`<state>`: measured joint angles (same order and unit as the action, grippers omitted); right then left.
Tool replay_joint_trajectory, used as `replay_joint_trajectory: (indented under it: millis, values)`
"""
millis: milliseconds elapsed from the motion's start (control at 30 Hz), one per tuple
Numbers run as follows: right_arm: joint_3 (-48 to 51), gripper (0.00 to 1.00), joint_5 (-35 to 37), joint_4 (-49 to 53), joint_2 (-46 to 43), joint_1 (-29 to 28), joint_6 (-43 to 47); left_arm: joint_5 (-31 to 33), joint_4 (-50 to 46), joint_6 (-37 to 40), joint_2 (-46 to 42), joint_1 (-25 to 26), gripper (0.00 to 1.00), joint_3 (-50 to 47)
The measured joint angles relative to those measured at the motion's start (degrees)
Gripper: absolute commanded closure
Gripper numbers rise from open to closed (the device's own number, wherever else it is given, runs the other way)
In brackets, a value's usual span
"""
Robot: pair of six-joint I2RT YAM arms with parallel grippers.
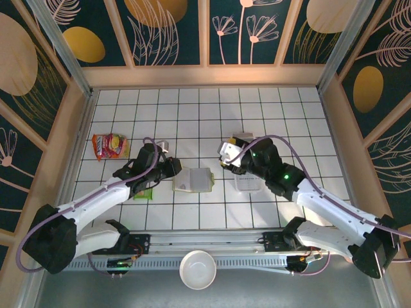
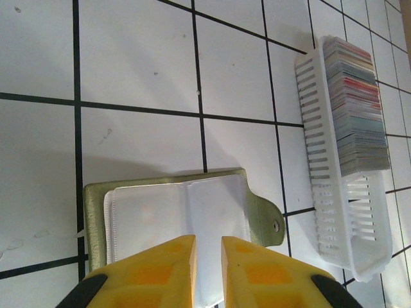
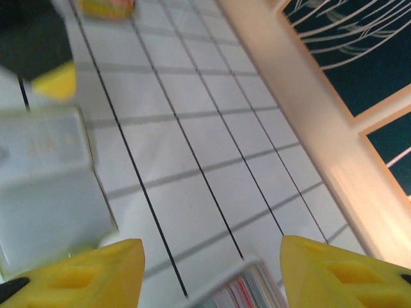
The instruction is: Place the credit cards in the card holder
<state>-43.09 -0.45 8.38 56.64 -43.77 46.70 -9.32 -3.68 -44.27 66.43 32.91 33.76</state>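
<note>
My left fingers (image 2: 154, 273) nearly closed, above near edge of open card holder (image 2: 183, 208); my right fingers (image 3: 340, 273) spread wide, empty, above credit cards (image 3: 247, 292)

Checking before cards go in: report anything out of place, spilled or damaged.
Nothing spilled or damaged. Cards stand in a neat row in the tray; the holder lies open and flat. Only the bowl looks out of place, off the tiles between the arm bases.
</note>
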Motion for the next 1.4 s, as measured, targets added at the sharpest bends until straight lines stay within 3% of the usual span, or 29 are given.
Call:
replay_joint_trajectory:
  millis: [233,533,1400]
  values:
    - [0.0,0.33,0.83,9.73,1.27,10.49,14.6,-0.7,-0.02,0.13,0.44,0.42,0.79,0.02]
    - [1.31,0.27,0.85,9.9,3.28,14.51,21.03,0.94,-2.01,0.13,0.46,0.63,0.76,1.36]
    - [6.71,0.24,1.9,5.09,6.14,11.82,25.2,5.79,-2.36,-12.26,-1.36,0.63,0.81,2.19]
